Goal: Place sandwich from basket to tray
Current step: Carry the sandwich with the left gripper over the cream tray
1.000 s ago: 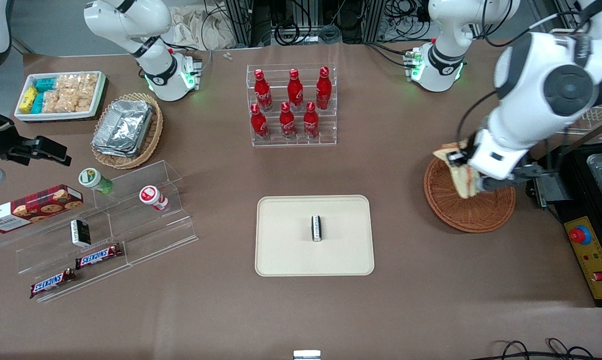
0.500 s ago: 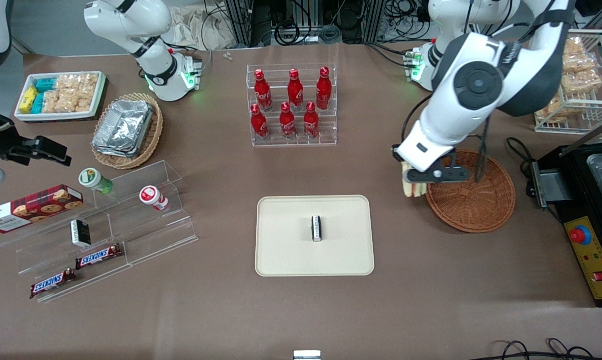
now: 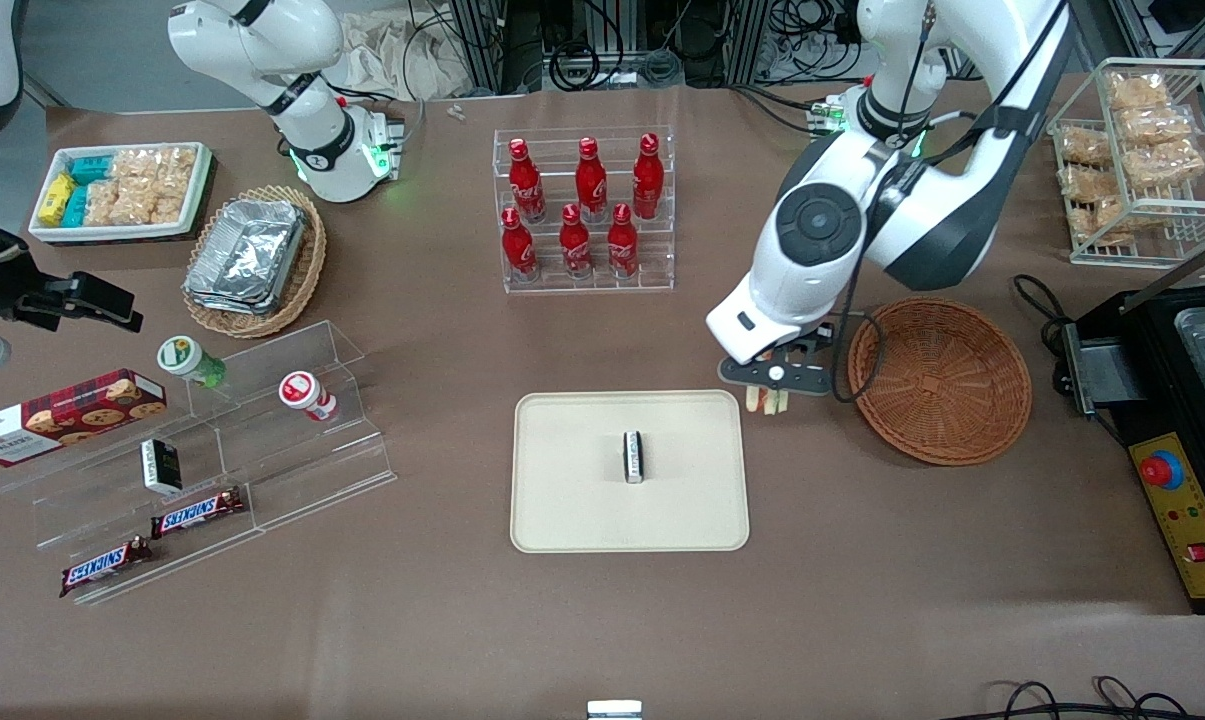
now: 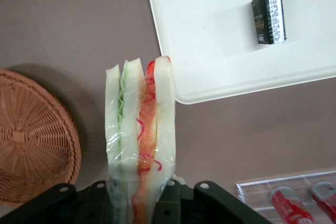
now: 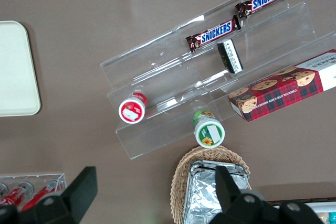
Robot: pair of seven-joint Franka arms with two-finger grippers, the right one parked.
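My left gripper (image 3: 768,392) is shut on the sandwich (image 3: 767,401), a plastic-wrapped wedge of white bread with green and orange-red filling, clear in the left wrist view (image 4: 140,129). It hangs above the table between the reddish-brown wicker basket (image 3: 940,380) and the cream tray (image 3: 572,500), just beside the tray's corner nearest the basket. The basket holds nothing and also shows in the left wrist view (image 4: 31,140), as does the tray (image 4: 210,35). A small black packet (image 3: 633,456) lies in the middle of the tray.
A clear rack of red cola bottles (image 3: 584,210) stands farther from the front camera than the tray. Toward the parked arm's end are clear steps with snacks (image 3: 202,470), a tan basket of foil containers (image 3: 254,258) and a white snack tray (image 3: 122,190). A wire snack rack (image 3: 1142,150) and black machine (image 3: 1177,400) stand at the working arm's end.
My gripper has lowered the sandwich and carried it sideways over the basket's rim to the tray's corner. The basket is bare.
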